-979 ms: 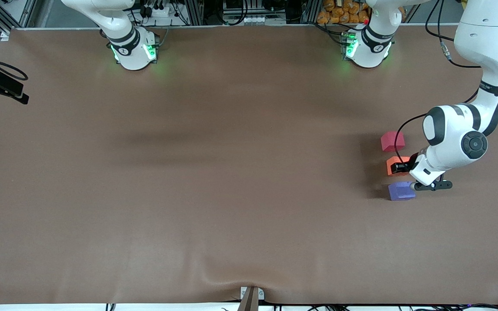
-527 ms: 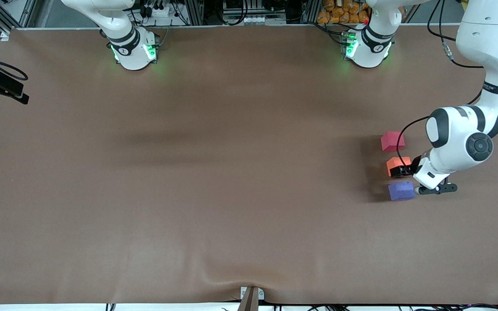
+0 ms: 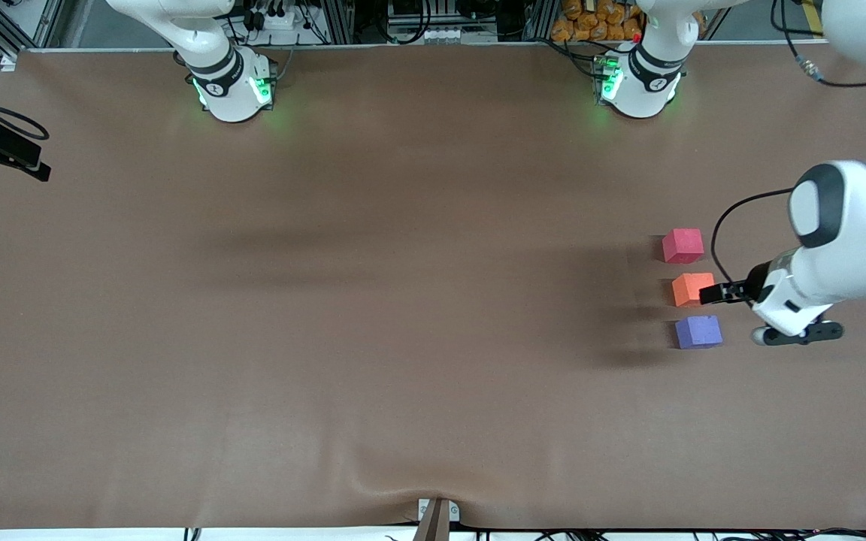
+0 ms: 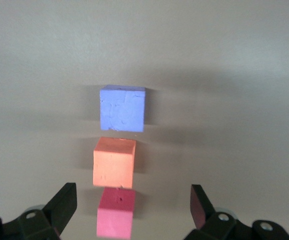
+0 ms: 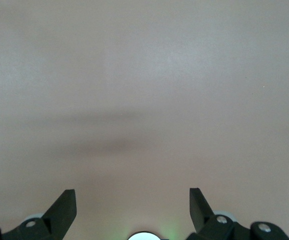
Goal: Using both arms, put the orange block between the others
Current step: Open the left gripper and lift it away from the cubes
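Note:
Three small cubes stand in a short row on the brown table (image 3: 403,300), near the left arm's end. The orange block (image 3: 692,289) (image 4: 114,162) sits in the middle. The pinkish-red cube (image 3: 682,246) (image 4: 116,212) lies farther from the front camera and the purple-blue cube (image 3: 698,331) (image 4: 123,108) nearer. Small gaps separate them. My left gripper (image 3: 720,293) (image 4: 133,192) is open and holds nothing. It hangs beside the orange block, off toward the left arm's end of the table. My right gripper (image 5: 133,192) is open over bare table; that arm waits near its base (image 3: 231,86).
My black right gripper (image 3: 1,150) juts in at the right arm's end of the table. A metal clamp (image 3: 437,517) sits at the table's front edge. The left arm's elbow (image 3: 854,233) hangs over the table's end.
The left gripper has opened and let go of the orange block, then drawn back and upward toward the left arm's end. The orange block stays between the other two cubes.

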Tool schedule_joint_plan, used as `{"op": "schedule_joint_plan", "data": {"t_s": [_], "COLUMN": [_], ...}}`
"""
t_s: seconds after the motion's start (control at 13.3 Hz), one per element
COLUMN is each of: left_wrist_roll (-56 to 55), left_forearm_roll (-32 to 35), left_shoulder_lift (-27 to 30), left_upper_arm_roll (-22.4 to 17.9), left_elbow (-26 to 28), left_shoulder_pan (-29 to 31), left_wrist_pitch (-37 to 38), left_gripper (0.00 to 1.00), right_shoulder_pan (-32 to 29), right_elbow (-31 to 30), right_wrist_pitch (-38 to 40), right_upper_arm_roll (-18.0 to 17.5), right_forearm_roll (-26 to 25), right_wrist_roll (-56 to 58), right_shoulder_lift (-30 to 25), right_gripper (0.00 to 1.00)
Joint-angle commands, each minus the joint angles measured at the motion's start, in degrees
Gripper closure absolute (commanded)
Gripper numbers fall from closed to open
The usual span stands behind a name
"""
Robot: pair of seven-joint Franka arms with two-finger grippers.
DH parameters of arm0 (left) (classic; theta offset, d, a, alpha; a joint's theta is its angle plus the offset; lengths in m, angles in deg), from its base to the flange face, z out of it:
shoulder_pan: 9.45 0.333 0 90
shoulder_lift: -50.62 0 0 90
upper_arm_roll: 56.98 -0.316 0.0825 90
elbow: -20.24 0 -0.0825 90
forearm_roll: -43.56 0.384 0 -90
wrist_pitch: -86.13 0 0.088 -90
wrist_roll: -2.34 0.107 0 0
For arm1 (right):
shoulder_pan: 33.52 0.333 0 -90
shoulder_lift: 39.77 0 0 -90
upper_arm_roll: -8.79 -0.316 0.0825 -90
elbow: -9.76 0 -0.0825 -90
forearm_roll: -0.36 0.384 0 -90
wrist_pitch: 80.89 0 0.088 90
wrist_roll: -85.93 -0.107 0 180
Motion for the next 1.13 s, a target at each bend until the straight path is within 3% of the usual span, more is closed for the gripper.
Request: {"op": "schedule_joint_plan", "data": {"t_s": [0.0,0.3,0.6,1.05], "left_wrist_roll": [-3.0,-2.9,-3.0,-3.0], "left_forearm_roll": [0.4,0.2,0.5,0.1], "left_shoulder_lift": [2.5,7.1,8.2,11.2], "left_upper_arm_roll": [2.3,3.6,3.6,3.5], "left_elbow": [-4.7,-9.4,-15.5,-16.3], "left_shoulder_pan": [0.0,0.1,0.3,0.5], "left_wrist_pitch": [6.1,10.9,17.4,19.7], "left_gripper": [0.0,0.0,0.0,0.0], "right_shoulder_pan": [-0.5,-0.4,-0.1,-0.1], "right_elbow": [1.4,1.4,1.4,1.4], "right_wrist_pitch": [0.6,0.6,0.6,0.6], "right_upper_arm_roll": [-0.5,-0.6,-0.6,-0.6], "right_forearm_roll": [0.2,0.2,0.2,0.2], "right_wrist_roll": [-0.8,-0.8,-0.7,-0.7], "right_shoulder_lift": [0.7,0.8,0.8,0.8], "right_gripper": [0.0,0.0,0.0,0.0]}}
